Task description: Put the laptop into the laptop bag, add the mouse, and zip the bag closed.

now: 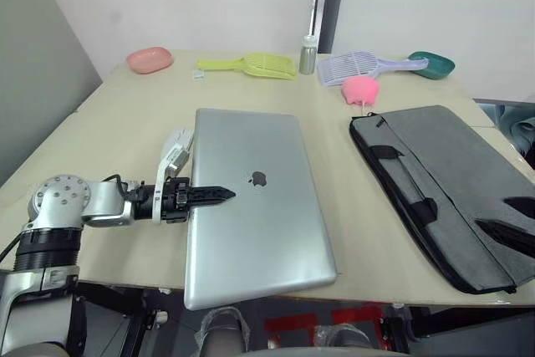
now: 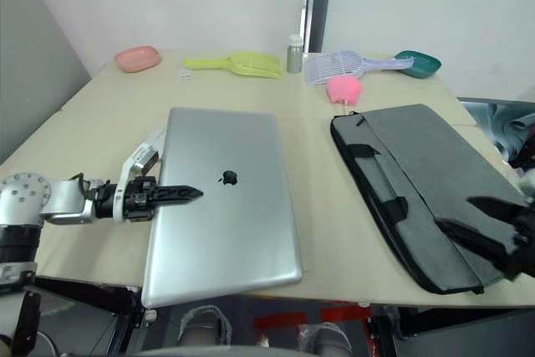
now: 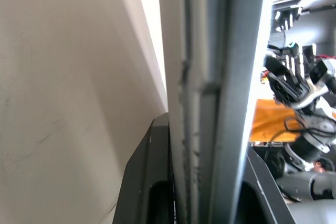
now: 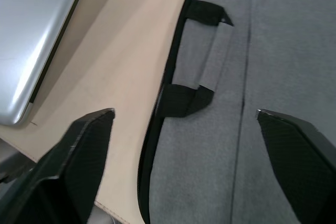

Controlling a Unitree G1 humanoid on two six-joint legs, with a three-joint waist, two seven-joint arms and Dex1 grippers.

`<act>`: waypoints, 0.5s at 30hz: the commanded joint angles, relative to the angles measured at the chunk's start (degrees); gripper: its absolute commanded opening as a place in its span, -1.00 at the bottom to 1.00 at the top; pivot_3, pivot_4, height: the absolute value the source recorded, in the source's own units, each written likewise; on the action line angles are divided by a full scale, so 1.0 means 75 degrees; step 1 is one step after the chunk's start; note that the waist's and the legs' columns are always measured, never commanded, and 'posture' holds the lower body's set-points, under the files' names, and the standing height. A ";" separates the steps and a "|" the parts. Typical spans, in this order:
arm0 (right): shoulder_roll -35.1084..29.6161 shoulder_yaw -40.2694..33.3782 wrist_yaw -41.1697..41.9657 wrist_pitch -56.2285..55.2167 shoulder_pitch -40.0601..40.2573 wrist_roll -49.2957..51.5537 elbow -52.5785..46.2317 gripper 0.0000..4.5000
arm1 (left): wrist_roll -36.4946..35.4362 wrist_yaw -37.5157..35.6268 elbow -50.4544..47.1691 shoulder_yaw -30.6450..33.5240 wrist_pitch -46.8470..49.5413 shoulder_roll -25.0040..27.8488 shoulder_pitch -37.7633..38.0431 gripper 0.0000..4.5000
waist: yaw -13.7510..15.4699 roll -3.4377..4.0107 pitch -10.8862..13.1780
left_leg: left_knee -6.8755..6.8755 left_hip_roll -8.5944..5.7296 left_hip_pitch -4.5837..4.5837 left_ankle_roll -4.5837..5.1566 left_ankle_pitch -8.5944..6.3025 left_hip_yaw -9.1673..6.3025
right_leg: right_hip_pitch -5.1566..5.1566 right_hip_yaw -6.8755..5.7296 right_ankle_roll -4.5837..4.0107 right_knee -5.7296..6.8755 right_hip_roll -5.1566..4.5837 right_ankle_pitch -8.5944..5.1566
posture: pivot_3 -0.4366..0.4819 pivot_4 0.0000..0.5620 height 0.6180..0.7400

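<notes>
The silver laptop (image 1: 251, 206) lies closed in the middle of the table, its front end hanging past the table's near edge. My left gripper (image 1: 219, 196) is shut on its left edge, one black finger on top and the other underneath; in the left wrist view the laptop's edge (image 3: 210, 77) runs between the fingers. To the right lies the grey laptop bag (image 1: 451, 173), flat, with its black handles (image 4: 186, 98) toward the laptop. My right gripper (image 4: 184, 114) hovers open over the bag's near part, holding nothing. The mouse is out of view.
Along the table's far edge stand a pink dish (image 1: 150, 59), a yellow scoop (image 1: 251, 64), a small bottle (image 1: 308, 54), a lavender scoop (image 1: 359, 66) and a teal bowl (image 1: 433, 64). A pink plush toy (image 1: 360, 89) sits just behind the bag.
</notes>
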 commanded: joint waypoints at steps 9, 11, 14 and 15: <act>-0.0067 0.2299 -0.3241 0.1495 -0.2398 0.1145 -0.0580 0.98 | -0.3191 0.2536 -0.0002 -0.0537 -0.1470 -0.0447 -0.0287 -0.82 | -0.0094 0.0002 -0.0001 | 0.0003 0.0005 0.0037 -0.0050 0.0028 0.0020 | 0.0004 0.0035 0.0080 0.0030 0.0010 0.0011 | -0.05 -0.47 1.00; 0.0051 0.2925 -0.3982 0.1751 -0.3060 0.1000 -0.0511 0.98 | -0.3526 0.2785 -0.0125 -0.0735 -0.1722 -0.0435 -0.0235 -0.82 | -0.0087 0.0002 -0.0001 | 0.0002 0.0003 0.0037 -0.0060 0.0033 0.0023 | 0.0003 0.0041 0.0098 0.0031 0.0010 0.0014 | -0.05 -0.47 1.00; 0.0198 0.4106 -0.4931 0.2087 -0.3761 0.0592 -0.0434 0.98 | -0.3631 0.2838 -0.0373 -0.0990 -0.1925 -0.0662 -0.0219 -0.82 | -0.0054 0.0003 -0.0001 | -0.0002 0.0002 0.0035 -0.0066 0.0033 0.0024 | 0.0002 0.0041 0.0108 0.0030 0.0010 0.0015 | -0.05 -0.47 1.00; 0.0194 0.4486 -0.5113 0.2073 -0.3839 0.0458 -0.0409 0.98 | -0.3631 0.2829 -0.0409 -0.1066 -0.1955 -0.0735 -0.0234 -0.82 | -0.0032 0.0003 -0.0002 | -0.0003 0.0002 0.0034 -0.0067 0.0034 0.0023 | 0.0002 0.0041 0.0117 0.0028 0.0010 0.0020 | -0.05 -0.47 1.00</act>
